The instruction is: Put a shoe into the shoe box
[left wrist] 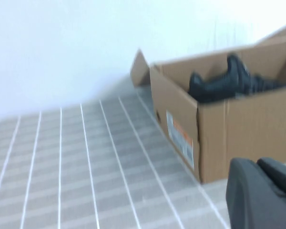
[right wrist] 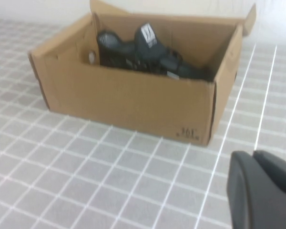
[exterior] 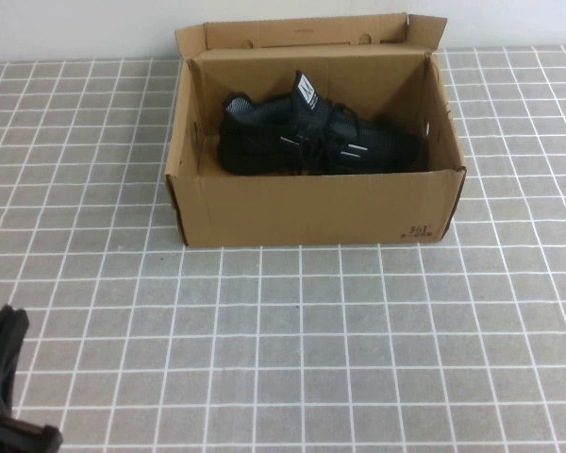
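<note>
**Tally: One Shoe, One Box, Two Grippers**

There was one shoe (exterior: 311, 137), lying inside one shoe box (exterior: 311, 208). One left gripper (exterior: 5, 396) sat at the table's near-left corner; one right gripper (right wrist: 262, 191) hung near the box.

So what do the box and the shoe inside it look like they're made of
The box looks like plain brown cardboard, matte, with folded flaps and raw cut edges. The shoe seems a black knit or mesh fabric, dull, with laces; its sole is hidden. The left pincer sits at the table's near left corner; the right pincer shows only in its wrist view.
</note>
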Controlling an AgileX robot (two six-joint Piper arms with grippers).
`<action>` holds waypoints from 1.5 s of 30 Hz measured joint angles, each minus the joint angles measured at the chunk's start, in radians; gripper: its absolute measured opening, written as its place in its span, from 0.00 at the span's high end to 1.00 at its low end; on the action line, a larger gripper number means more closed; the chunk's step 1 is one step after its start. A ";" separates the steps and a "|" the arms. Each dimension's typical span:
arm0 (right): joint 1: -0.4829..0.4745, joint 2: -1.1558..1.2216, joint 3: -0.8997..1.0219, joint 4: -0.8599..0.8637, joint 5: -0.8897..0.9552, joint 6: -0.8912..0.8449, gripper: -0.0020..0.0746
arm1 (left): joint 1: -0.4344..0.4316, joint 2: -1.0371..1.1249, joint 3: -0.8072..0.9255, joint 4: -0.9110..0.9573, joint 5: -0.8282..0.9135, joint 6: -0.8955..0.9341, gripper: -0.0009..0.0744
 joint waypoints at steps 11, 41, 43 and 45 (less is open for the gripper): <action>0.000 0.000 0.082 0.001 0.027 0.000 0.99 | 0.000 0.000 0.097 -0.004 0.071 0.000 0.99; -0.306 -0.262 0.405 -0.054 -0.477 0.005 0.99 | 0.000 0.000 0.097 -0.004 0.156 -0.002 0.99; -0.328 -0.304 0.415 -0.043 -0.482 0.006 0.99 | 0.000 0.000 0.097 -0.006 0.156 -0.002 0.99; -0.336 -0.325 0.415 -0.037 -0.458 0.007 0.99 | 0.000 0.000 0.097 -0.008 0.156 -0.002 0.99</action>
